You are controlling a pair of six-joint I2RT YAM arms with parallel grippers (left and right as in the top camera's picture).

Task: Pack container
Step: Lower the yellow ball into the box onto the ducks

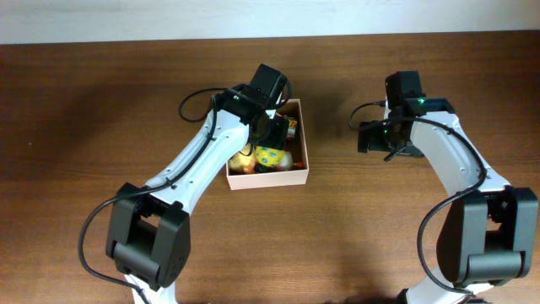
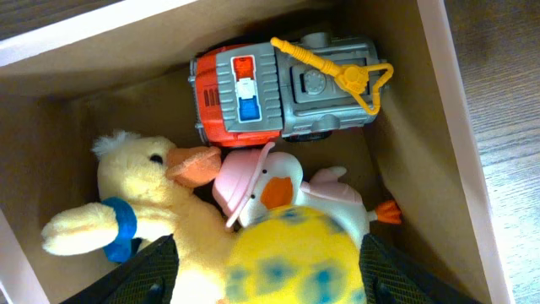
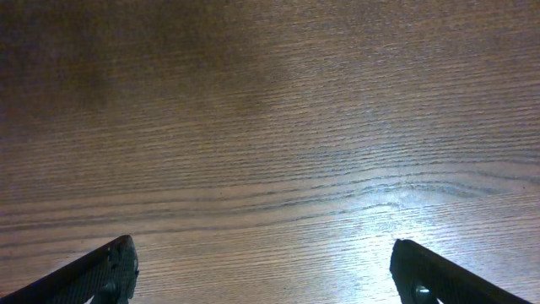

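The container, a shallow cardboard box with white outer walls, sits at mid-table; its tan inside shows in the left wrist view. In it lie a red-and-grey toy truck, a yellow plush duck, a white duck with a pink hat and a yellow blue-spotted soft toy. My left gripper hangs over the box, open, its fingers either side of the spotted toy. My right gripper is open and empty over bare wood, right of the box.
The brown wooden table runs to a pale wall edge at the back. The right wrist view shows only bare wood grain. The box's right wall stands close to my left gripper's right finger.
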